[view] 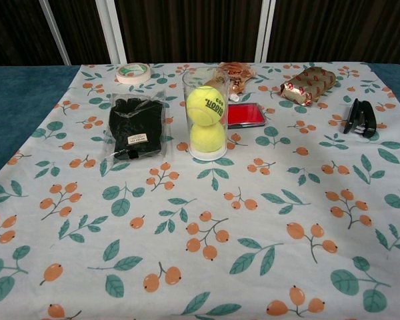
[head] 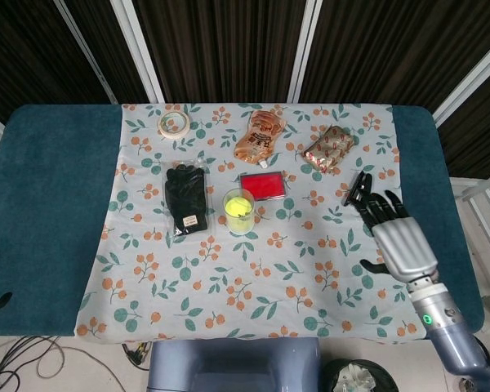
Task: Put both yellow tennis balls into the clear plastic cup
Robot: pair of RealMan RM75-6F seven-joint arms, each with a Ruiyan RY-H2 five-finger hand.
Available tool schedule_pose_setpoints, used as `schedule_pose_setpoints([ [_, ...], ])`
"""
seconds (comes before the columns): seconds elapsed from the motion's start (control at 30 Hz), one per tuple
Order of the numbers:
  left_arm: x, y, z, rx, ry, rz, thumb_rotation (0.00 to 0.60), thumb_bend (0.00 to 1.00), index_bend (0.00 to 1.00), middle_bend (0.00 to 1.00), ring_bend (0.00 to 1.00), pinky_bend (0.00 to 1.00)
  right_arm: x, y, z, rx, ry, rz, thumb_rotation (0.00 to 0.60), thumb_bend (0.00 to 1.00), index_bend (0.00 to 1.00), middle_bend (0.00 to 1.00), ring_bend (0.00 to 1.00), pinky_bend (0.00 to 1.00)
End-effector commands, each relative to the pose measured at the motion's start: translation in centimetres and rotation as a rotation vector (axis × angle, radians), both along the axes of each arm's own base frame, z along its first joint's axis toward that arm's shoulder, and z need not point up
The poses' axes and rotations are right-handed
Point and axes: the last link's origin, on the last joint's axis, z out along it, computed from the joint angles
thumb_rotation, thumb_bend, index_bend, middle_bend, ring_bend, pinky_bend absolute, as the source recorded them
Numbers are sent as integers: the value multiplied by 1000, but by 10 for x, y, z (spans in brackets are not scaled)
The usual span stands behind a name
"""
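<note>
Apparently finished: both yellow tennis balls (view: 205, 120) sit stacked inside the clear plastic cup (view: 205, 113), while the right hand (head: 398, 237), fingers spread and empty, hovers well right of it.

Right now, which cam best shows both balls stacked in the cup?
Chest view: the clear plastic cup is seen side-on, with the upper tennis ball resting on the lower tennis ball. Head view looks down into it, showing only the top ball.

A floral tablecloth (view: 267, 220) covers the table. Along its far edge lie a tape roll (view: 133, 72), an orange snack pouch (view: 235, 73) and a wrapped packet (view: 309, 84). Nearer centre: bagged black gloves (view: 137, 125), a red case (view: 245, 115). A black stapler (view: 360, 117) sits by the right edge.
</note>
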Motion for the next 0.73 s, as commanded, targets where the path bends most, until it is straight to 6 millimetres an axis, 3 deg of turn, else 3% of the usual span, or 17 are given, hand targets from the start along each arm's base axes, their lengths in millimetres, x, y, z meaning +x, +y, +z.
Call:
schedule_pose_setpoints([
  [0.03,0,0,-1,-1,1,-2,600,41,102,0,0,106,-34,23,8,-86,17,-49,600,99,102,15,88,0],
  [0.23,2,0,-3,-14,0,-7,600,41,100,0,0,106,-62,41,6,-155,35,-110,600,98,102,15,91,0],
  [0.3,2,0,-4,-12,2,-15,600,41,100,0,0,106,-78,57,3,-171,45,-135,600,98,102,15,91,0],
  [0.5,1,2,-3,-6,0,-19,600,41,100,0,0,105,-94,77,-4,-155,40,-155,600,98,102,15,91,0],
  [0.73,-1,3,-3,-10,-1,-21,600,41,99,0,0,105,-102,84,-7,-169,16,-166,600,98,102,15,91,0],
])
